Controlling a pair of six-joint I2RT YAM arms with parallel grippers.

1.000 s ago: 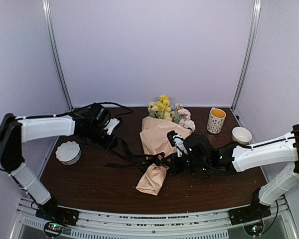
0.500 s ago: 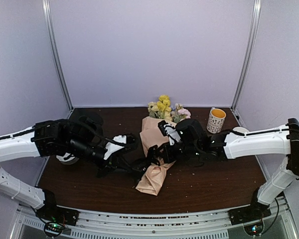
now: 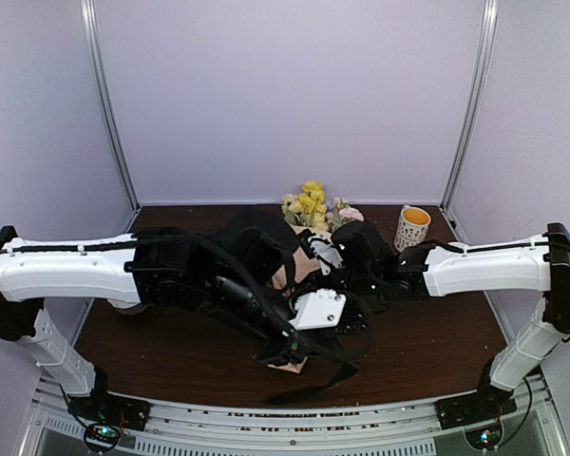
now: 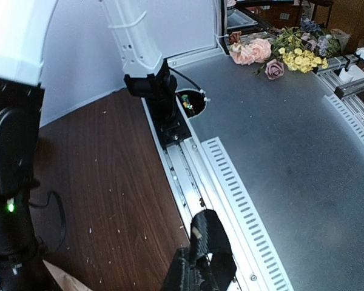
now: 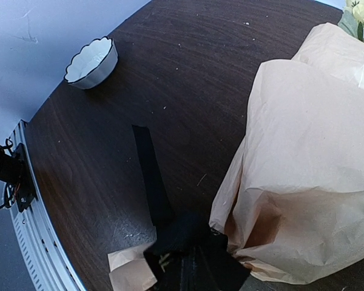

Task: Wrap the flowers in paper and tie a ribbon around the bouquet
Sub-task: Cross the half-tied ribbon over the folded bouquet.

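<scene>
The bouquet's tan-peach paper (image 5: pixel 315 163) lies on the dark table, and the flowers (image 3: pixel 310 203) show at its far end. My left arm (image 3: pixel 209 275) reaches across it in the top view, so most of the cone is hidden. The left gripper (image 4: pixel 200 270) is shut on a loop of the black ribbon (image 4: pixel 211 239) above the table's near edge. A slack length of ribbon (image 3: pixel 331 370) hangs there in front. My right gripper (image 5: pixel 191 264) is shut on the ribbon (image 5: pixel 151 176) beside the cone's narrow end, where a paper corner (image 5: pixel 128 270) sticks out.
A yellow-lined mug (image 3: pixel 412 229) stands at the back right. A white scalloped bowl (image 5: pixel 92 60) sits at the table's left side. The metal rail (image 4: pixel 224 182) and an arm base (image 4: pixel 155 91) line the near edge. Loose flowers (image 4: pixel 279 51) lie off the table.
My left arm has swung from the far left across the bouquet toward the near edge, drawing the ribbon with it. The right gripper has moved back and left, closer to the cone.
</scene>
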